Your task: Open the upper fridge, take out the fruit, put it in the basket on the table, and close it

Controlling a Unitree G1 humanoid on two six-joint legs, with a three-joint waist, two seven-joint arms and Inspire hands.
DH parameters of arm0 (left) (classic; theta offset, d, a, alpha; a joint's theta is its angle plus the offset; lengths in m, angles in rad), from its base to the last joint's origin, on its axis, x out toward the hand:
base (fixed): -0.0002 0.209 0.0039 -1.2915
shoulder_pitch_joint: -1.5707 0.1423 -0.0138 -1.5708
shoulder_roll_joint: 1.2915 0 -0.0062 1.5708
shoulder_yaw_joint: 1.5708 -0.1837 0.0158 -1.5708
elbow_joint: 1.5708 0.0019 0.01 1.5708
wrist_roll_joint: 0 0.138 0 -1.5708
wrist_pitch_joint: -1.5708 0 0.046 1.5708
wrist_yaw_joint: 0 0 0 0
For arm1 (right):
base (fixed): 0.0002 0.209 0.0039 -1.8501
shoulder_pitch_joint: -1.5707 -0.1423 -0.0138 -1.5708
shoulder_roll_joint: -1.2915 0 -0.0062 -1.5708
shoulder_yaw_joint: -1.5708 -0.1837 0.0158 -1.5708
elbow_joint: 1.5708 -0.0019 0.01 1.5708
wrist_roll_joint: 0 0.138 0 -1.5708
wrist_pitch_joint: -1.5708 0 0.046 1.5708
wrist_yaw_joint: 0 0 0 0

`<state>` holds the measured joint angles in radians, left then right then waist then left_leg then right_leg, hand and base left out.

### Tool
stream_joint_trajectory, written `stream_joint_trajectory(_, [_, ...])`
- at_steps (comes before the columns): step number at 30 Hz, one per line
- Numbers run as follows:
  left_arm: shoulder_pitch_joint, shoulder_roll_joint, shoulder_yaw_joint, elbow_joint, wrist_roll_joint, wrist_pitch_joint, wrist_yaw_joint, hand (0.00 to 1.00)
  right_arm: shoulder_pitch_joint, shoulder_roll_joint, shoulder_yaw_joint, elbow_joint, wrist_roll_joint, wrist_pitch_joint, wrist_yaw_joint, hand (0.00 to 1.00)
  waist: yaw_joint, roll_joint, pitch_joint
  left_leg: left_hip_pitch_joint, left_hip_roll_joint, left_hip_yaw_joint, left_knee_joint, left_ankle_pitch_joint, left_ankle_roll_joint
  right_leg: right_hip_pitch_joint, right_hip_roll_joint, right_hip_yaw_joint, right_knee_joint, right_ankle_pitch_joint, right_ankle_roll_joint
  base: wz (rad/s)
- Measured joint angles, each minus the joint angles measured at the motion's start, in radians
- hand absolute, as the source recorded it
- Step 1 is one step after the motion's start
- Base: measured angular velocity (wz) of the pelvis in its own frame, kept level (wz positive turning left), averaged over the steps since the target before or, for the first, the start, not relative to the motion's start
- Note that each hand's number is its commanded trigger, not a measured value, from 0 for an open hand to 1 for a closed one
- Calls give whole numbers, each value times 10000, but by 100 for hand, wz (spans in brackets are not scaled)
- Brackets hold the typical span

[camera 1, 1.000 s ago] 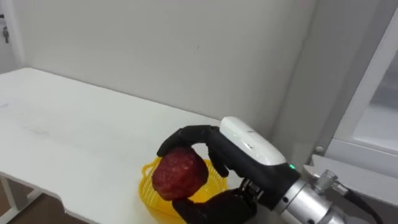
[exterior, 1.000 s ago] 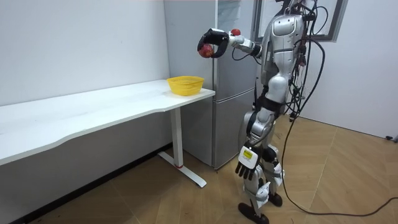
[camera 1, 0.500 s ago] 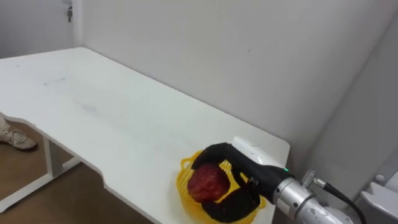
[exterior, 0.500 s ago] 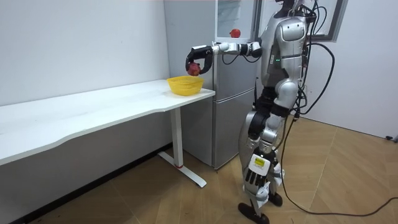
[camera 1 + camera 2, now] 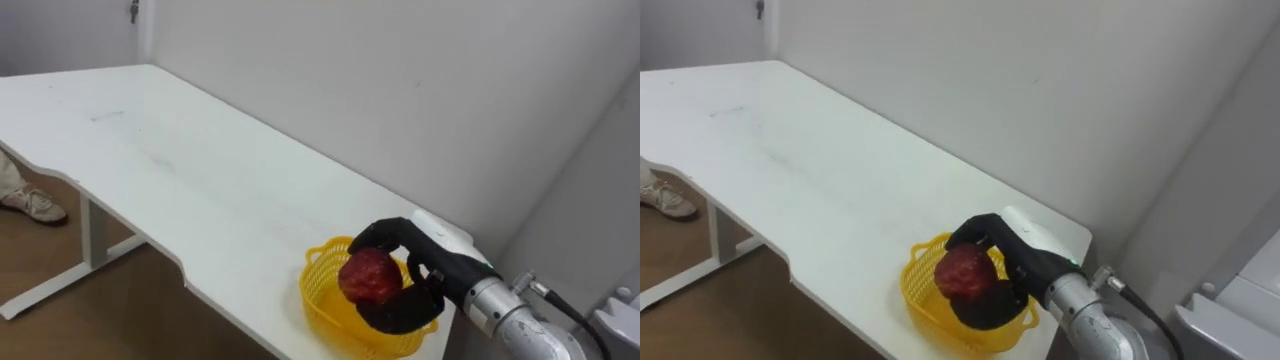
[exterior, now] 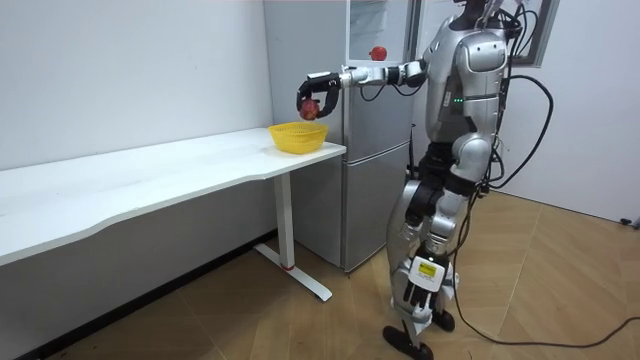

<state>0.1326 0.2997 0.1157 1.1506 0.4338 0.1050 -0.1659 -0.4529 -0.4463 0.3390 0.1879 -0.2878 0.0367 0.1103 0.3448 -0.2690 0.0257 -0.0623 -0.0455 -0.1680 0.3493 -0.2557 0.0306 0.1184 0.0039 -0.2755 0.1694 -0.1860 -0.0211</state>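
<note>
1. You are at the delivery step. The red fruit [image 5: 370, 276] is already out of the fridge [image 6: 375, 150] and in hand, so what remains, as I judge it, is setting it down.
2. Your right robot hand [image 5: 432, 272] is closed round the red fruit. The fingers arch over the top and the thumb cups it from below, so the grasp looks secure.
3. The fruit is held over the yellow basket [image 5: 325, 300], towards its right side. In the room view it hangs clearly above the rim and is not resting inside.
4. The basket stands at the right end of the white counter [image 5: 180, 170], near the front edge and the corner beside the fridge. The rest of the counter runs away to the far left.
5. For the next move, lower the arm straight down until the fruit sits on the basket's floor, and only then spread the fingers. The thumb is under the fruit, so it has to slip out sideways without hooking the mesh wall.
6. Go gently. The basket looks light and sits close to the edge, so a push from the right could slide it along or off the counter.
7. Your left robot hand [image 6: 412, 295] hangs beside the leg in the room view. It is spread open.
</note>
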Motion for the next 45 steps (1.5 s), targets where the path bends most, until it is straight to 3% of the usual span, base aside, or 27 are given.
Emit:
stream_joint_trajectory(6, [-41, 76, 4, -9, 3, 64, 53, 0, 23, -272, 0, 2, -1, 1, -284, 100, -22, 11, 0, -162, 2, 18, 144, 4, -7, -102, 10, -2, 13, 0, 0, -2])
stream_joint_trajectory(7, [-30, 92, 6, -9, 3, 64, 98, 0, 24, -273, 0, 1, 3, 1, -335, 96, -33, 15, 1, -133, 5, 25, 145, 4, -7, -73, 12, -2, 10, 0, 0, 0])
stream_joint_trajectory(8, [-34, 104, 3, -26, 4, 64, 127, 0, 23, -286, 0, 1, 12, 0, -424, 65, -48, 14, -1, -120, 6, 25, 145, 4, -7, -60, 11, -3, 11, 0, 0, 0])
stream_joint_trajectory(9, [-36, 106, -2, -45, 3, 64, 148, 0, 23, -287, 0, 1, 36, 0, -457, 0, -55, 14, -1, -121, 6, 25, 149, 4, -7, -60, 12, -4, 10, 0, 0, 0])
stream_joint_trajectory(18, [63, 108, -13, -218, 3, 194, 480, 0, 34, -287, 3, 92, 318, -13, -724, 0, -103, 66, -7, 18, 4, 25, 119, 2, -5, 4, 5, -13, 7, -1, 2, 0])
stream_joint_trajectory(24, [255, 114, -21, -343, 2, 279, 549, 0, 37, -288, 5, 203, 778, -12, -877, 0, -108, 166, -55, 63, 5, 12, 104, 0, -2, 45, 5, -12, 0, -6, 10, 0])
stream_joint_trajectory(45, [898, 244, -410, -896, 39, 602, 456, 0, 217, -291, 757, 267, 1127, 85, -976, 0, -115, 174, -81, 206, 5, 7, 110, -5, -2, 207, 1, 33, 4, -13, 18, 0])
